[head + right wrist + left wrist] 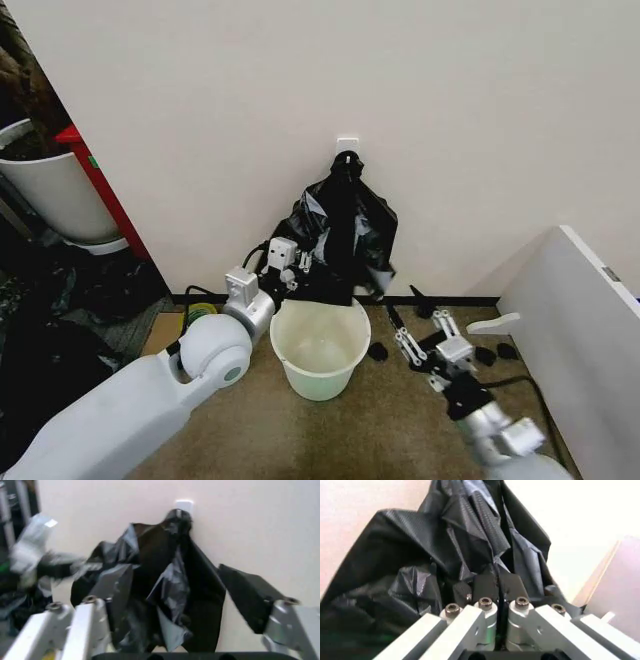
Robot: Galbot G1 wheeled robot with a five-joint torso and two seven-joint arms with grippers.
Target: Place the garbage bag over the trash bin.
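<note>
A: Room? Cream wall [300,90], brown carpet [330,430], a white panel [580,330] on the right.

B: One black bag [340,235] hangs from a wall hook above one white bin [320,345].

A: Two tools: left tool [300,262] clamped on the bag, right tool [420,335] spread open beside the bin.

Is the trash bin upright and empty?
Upright and empty: the trash bin stands on the carpet, its rim up and its bare inside showing.
</note>
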